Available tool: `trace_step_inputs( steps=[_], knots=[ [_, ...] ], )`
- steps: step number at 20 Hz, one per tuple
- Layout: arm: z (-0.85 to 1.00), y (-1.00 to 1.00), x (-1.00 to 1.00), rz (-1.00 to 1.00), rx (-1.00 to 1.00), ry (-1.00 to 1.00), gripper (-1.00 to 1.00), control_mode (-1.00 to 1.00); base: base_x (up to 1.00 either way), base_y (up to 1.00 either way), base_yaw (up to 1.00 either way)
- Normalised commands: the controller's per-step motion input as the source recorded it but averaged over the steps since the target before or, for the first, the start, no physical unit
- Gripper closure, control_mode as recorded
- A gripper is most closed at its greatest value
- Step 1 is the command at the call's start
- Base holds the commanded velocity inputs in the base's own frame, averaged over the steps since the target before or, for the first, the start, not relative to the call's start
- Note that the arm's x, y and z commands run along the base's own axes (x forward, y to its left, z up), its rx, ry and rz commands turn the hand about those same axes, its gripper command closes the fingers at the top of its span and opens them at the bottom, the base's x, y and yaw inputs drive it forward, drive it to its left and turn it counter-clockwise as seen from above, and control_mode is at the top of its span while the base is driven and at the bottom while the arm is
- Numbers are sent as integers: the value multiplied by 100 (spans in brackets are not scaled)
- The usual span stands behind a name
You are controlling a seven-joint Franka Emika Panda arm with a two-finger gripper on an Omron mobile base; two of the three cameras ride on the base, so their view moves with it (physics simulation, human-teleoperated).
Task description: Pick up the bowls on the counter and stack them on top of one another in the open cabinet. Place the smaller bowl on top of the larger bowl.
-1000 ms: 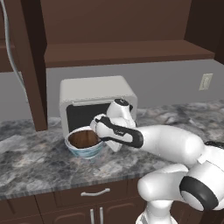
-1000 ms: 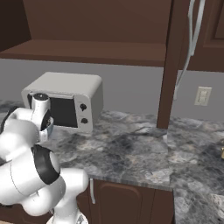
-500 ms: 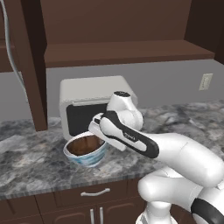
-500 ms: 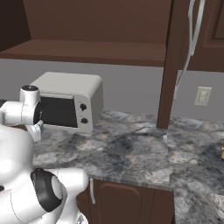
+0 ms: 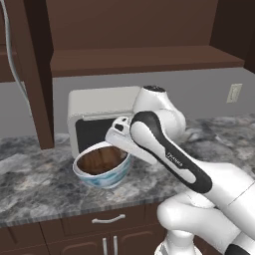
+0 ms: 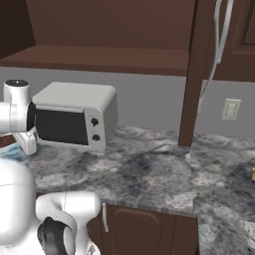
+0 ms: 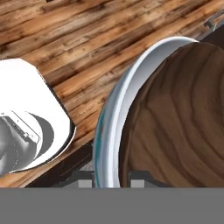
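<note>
Stacked bowls held off the counter, centre-left of the left base view.

The larger bowl [image 5: 102, 173], with the smaller bowl [image 5: 101, 160] nested inside, sits higher and more tilted than a second ago, before the microwave [image 5: 97, 113]. The gripper [image 7: 112, 178] pinches the white rim. Hand view adds wood grain and the glossy pale-blue rim; right base view shows the grey marbled counter [image 6: 144, 172] and a cabinet post [image 6: 191, 74].

Dark grained wooden bowl [image 5: 102, 160] inside white, blue-patterned bowl [image 5: 105, 178].
</note>
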Motion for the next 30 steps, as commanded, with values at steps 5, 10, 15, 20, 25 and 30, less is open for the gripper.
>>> trace_step_inputs(
  steps=[5, 10, 15, 20, 25, 30],
  knots=[
    [83, -46, -44, -3, 8, -9, 100, -100, 0, 0, 0],
    [82, -41, -36, -17, 10, -12, 100, -100, 0, 0, 0],
    [83, -28, -19, -23, 9, -13, 100, -100, 0, 0, 0],
    [87, -23, -10, -25, 8, -14, 100, -100, 0, 0, 0],
    [84, -27, -2, -24, 8, -14, 100, -100, 0, 0, 0],
    [55, -38, -11, -15, 9, -16, 100, -100, 0, 0, 0]
  ],
)
